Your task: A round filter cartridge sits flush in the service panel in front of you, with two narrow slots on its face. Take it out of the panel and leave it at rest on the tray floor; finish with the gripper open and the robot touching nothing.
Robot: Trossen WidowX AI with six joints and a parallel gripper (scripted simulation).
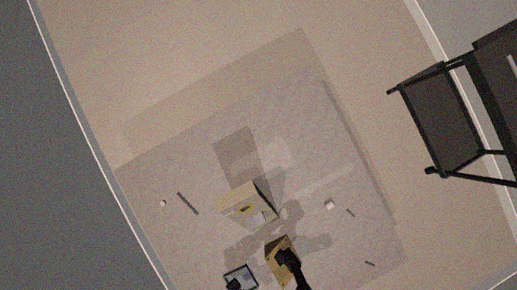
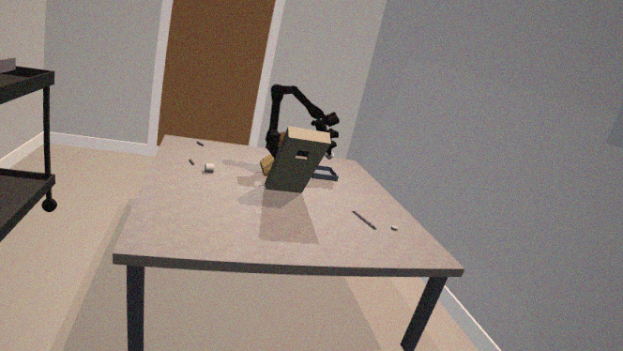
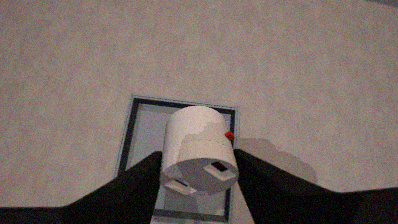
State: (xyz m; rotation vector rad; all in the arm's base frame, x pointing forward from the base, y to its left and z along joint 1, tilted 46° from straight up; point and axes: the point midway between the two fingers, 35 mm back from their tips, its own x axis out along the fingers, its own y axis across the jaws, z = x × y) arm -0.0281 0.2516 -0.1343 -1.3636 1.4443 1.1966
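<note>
Gripper (image 3: 199, 172) holds cartridge (image 3: 199, 145) (white) above tray (image 3: 128, 135).

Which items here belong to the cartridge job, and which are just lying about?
In the job:
- filter cartridge, clamped in the gripper
- tray, directly beneath it
- service panel

Lying about:
- dark strip and small white piece on the table
- white cylinder
- trolley

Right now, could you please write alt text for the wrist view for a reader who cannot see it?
The gripper holds a white round filter cartridge between its two dark jaws, directly above a dark-rimmed rectangular tray on the table. The cartridge's near face shows two narrow slots, and a small red marker sits on its side.
</note>
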